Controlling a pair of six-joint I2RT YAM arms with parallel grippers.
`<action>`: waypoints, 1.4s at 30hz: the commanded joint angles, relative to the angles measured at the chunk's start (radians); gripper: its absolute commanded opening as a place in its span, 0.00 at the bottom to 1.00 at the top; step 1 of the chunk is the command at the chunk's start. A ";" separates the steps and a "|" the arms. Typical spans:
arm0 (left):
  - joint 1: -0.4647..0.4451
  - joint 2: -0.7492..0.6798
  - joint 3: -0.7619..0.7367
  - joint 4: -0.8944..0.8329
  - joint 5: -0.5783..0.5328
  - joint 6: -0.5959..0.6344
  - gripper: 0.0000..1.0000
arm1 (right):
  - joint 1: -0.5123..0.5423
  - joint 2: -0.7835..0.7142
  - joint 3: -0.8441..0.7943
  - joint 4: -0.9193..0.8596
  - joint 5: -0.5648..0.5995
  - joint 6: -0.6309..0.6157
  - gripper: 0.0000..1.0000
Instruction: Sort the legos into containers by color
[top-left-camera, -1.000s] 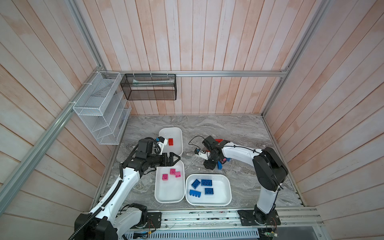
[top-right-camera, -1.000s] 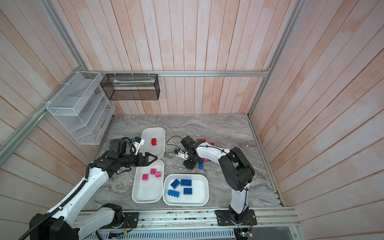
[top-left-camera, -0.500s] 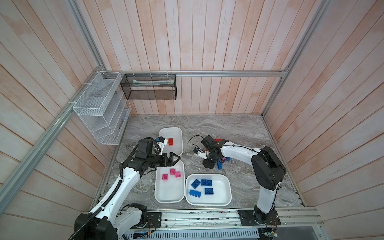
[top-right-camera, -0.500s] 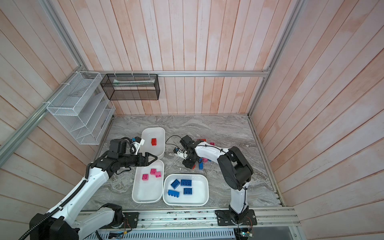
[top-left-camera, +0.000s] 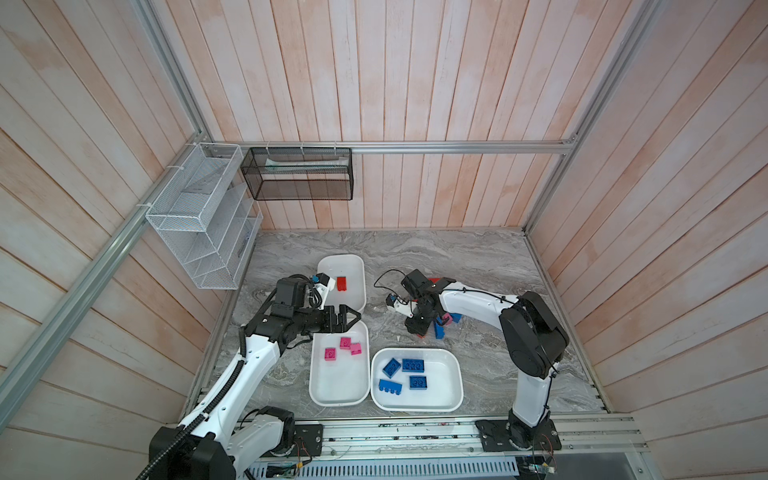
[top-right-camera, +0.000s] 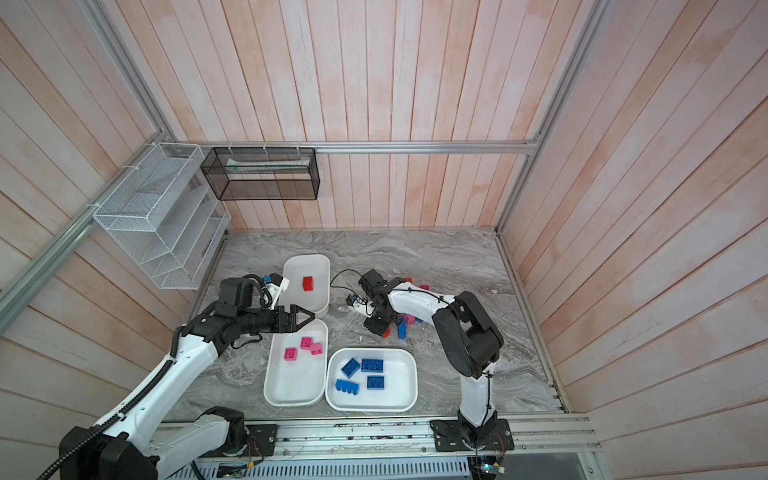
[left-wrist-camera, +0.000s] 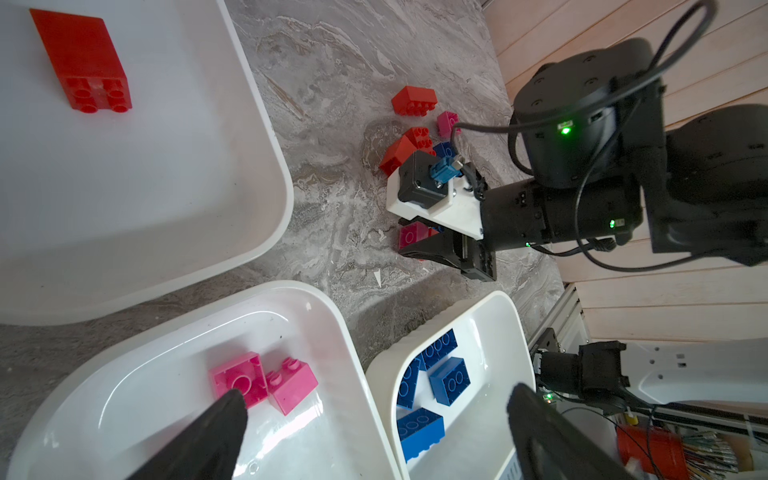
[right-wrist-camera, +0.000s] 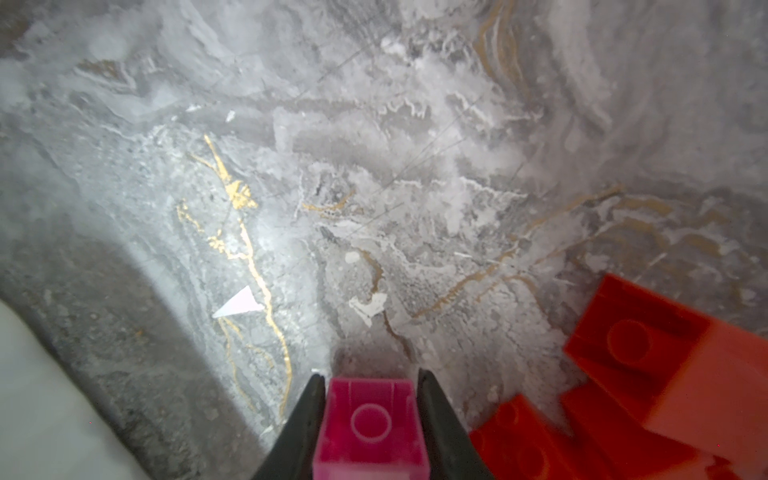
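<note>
Pink lego (right-wrist-camera: 371, 424) sits hollow side toward the wrist camera between the right gripper (right-wrist-camera: 371, 388) fingers, both pressed against its sides: clamped on it, low at the marble tabletop (right-wrist-camera: 374, 166), at the near-left edge of the loose lego pile (top-left-camera: 440, 324). Red legos (right-wrist-camera: 665, 365) lie just beside it. Pile is right of centre, mixed red, blue and pink.

Far-left container (top-left-camera: 353, 266) holds one red lego (top-left-camera: 341, 284). Near-left container (top-left-camera: 332, 390) holds three pink legos (top-left-camera: 343, 349). Near-centre container (top-left-camera: 440, 390) holds four blue legos (top-left-camera: 405, 374).

Left gripper (top-left-camera: 347, 318) hovers over the far end of the pink container, jaws wide apart, nothing between them; fingertips (left-wrist-camera: 224, 419) seen above the pink legos in the left wrist view.
</note>
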 joint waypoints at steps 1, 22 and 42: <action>0.006 -0.006 0.013 -0.001 -0.003 0.018 1.00 | 0.006 -0.033 0.039 -0.021 -0.012 0.016 0.28; 0.007 -0.012 0.006 0.000 -0.002 0.013 1.00 | 0.024 0.001 0.032 -0.086 0.058 0.004 0.44; 0.008 -0.017 0.008 -0.002 -0.001 0.015 1.00 | 0.030 0.027 0.077 -0.135 0.090 0.033 0.42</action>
